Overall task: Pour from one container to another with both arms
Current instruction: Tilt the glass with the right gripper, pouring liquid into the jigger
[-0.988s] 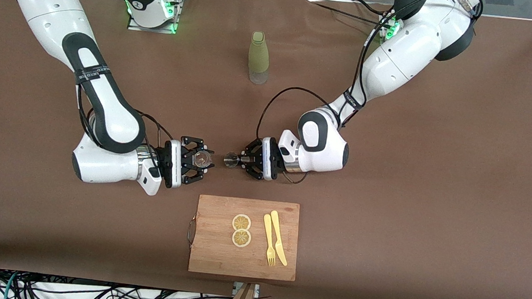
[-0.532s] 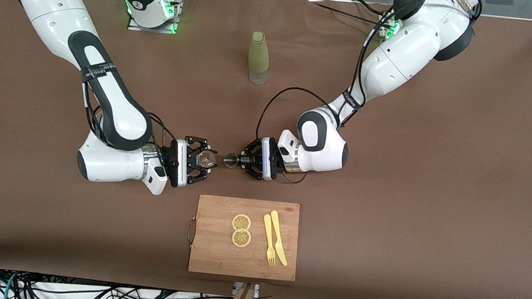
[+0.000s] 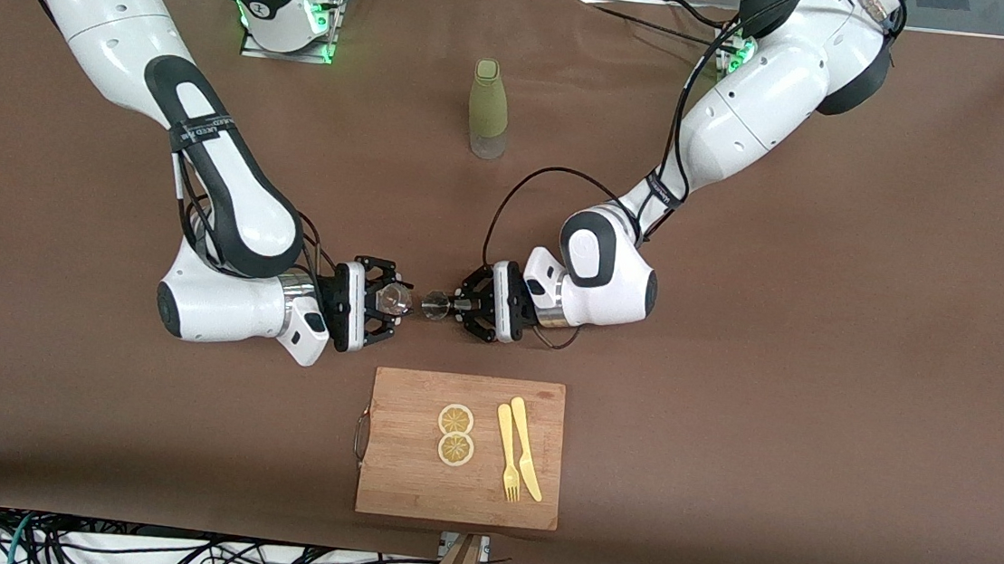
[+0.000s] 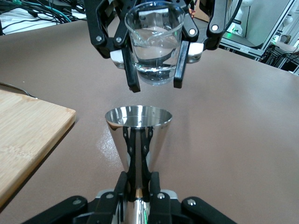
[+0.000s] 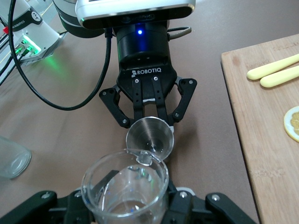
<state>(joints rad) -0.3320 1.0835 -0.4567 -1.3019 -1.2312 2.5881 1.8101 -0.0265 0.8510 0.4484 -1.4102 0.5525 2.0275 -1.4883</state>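
1. Change vs. the earlier front pictures: the right arm had carried its glass beaker (image 3: 392, 300) toward the metal cup (image 3: 435, 304); the gap between the two had closed to almost nothing; the left arm had barely shifted.
2. Right gripper (image 3: 391, 300): fingers closed partway onto the beaker's sides, holding it upright, over bare table between the two arms' ends, just farther from the front camera than the cutting board (image 3: 462, 448); clear liquid sat in the beaker's lower part, per left wrist view (image 4: 154, 44).
3. Left gripper (image 3: 454, 305): fingers nearly shut, pinching the metal cup at its narrow lower part; the cup stood mouth-up, over the table beside the beaker; its inside looked empty in the right wrist view (image 5: 150, 138).
4. Relation: the beaker's spout lip (image 5: 145, 157) sat above and at the cup's rim; contact not confirmed.
5. Meaning for task (judgement): approach phase approx. complete; containers aligned for the pour; no tilt had begun, no liquid transferred.
6. Next req. (judgement): tilt beaker slowly toward the cup; the cup's mouth is small, so overshoot risks spill onto the table.
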